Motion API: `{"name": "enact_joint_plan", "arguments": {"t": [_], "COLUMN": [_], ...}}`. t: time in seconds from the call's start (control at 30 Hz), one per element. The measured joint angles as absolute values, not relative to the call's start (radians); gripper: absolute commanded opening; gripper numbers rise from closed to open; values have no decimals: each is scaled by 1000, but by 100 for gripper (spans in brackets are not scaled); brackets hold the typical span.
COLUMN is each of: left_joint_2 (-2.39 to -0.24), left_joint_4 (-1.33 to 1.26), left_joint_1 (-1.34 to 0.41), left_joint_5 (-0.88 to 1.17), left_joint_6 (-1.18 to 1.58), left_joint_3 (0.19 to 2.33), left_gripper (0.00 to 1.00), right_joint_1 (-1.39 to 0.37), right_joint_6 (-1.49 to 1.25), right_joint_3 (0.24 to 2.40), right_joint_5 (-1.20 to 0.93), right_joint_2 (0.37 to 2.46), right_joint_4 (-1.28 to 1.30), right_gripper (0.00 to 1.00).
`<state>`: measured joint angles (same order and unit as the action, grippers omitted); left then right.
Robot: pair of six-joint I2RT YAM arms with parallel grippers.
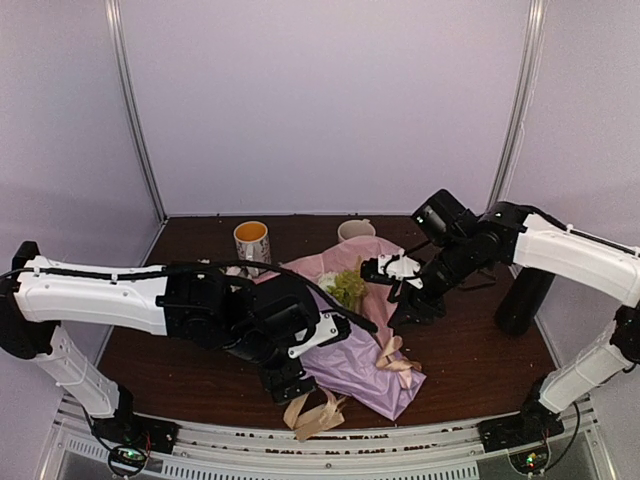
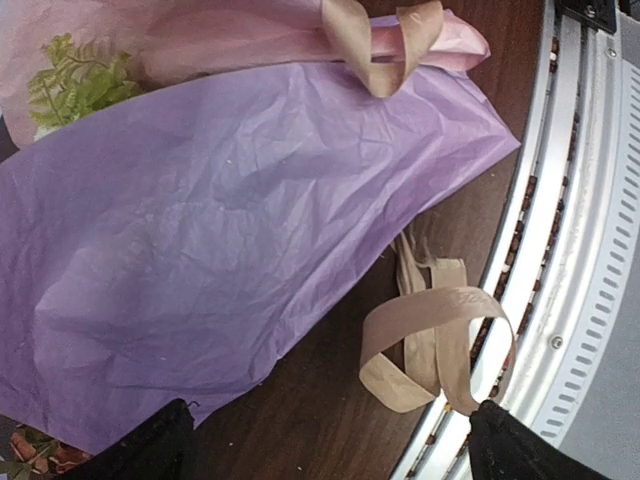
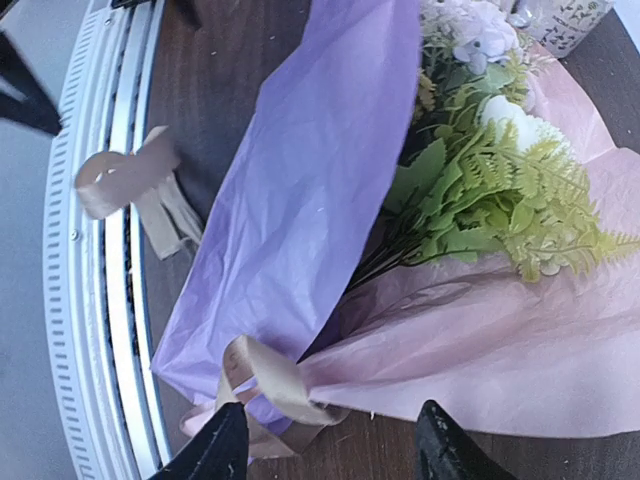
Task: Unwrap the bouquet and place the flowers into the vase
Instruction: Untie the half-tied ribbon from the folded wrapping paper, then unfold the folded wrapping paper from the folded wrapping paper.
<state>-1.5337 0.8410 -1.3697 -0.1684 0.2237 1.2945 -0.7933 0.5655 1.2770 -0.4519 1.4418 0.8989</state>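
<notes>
The bouquet lies in the middle of the table, its lilac paper (image 1: 355, 365) folded over pink paper (image 1: 340, 262). Of the flowers, green fern (image 3: 480, 195) and a white bloom (image 3: 512, 112) show at the wrap's open end. A beige ribbon loop (image 3: 268, 378) still sits at the stem end. My right gripper (image 3: 332, 410) stands open just before that loop. A loose ribbon (image 2: 432, 345) lies by the table's front edge. My left gripper (image 2: 335, 415) is wide open over it, and its right finger (image 2: 510, 445) is at the loop's end. The black vase (image 1: 524, 300) stands at the far right.
A mug with an orange inside (image 1: 252, 241) and a cream mug (image 1: 356, 230) stand behind the bouquet. The white slotted rail (image 2: 585, 250) runs along the table's front edge, right beside the loose ribbon. The right arm (image 1: 560, 245) reaches in above the vase.
</notes>
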Motion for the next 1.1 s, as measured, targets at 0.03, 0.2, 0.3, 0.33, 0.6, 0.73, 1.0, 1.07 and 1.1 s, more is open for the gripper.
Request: {"name": "enact_joint_plan", "arguments": {"t": [0.03, 0.2, 0.3, 0.33, 0.6, 0.73, 1.0, 1.07, 1.1], "left_joint_2": [-1536, -1533, -1566, -1566, -1485, -1491, -1505, -1505, -1505], "left_joint_4": [845, 780, 748, 723, 611, 593, 575, 575, 574], "left_joint_1": [-1369, -1317, -1298, -1298, -1295, -1295, -1293, -1292, -1292], "left_joint_5": [-204, -228, -228, -226, -276, -300, -331, -340, -345], "left_joint_6": [214, 170, 158, 154, 155, 159, 157, 156, 154], "left_joint_3": [1299, 1295, 1319, 1311, 1237, 1236, 1236, 1236, 1236], "left_gripper": [98, 98, 98, 98, 98, 98, 98, 98, 98], "right_joint_1": [-795, -806, -817, -821, -840, -841, -837, -826, -812], "right_joint_6": [589, 681, 711, 719, 768, 784, 801, 803, 801], "right_joint_3": [1263, 1196, 1130, 1112, 1064, 1036, 991, 988, 988], "right_joint_5": [-458, -482, -485, -485, -480, -467, -434, -427, -428], "right_joint_2": [1410, 1404, 1417, 1418, 1431, 1433, 1434, 1431, 1427], "right_joint_4": [923, 972, 981, 988, 995, 994, 992, 999, 1000], "right_gripper": [55, 59, 59, 59, 55, 50, 1, 0, 0]}}
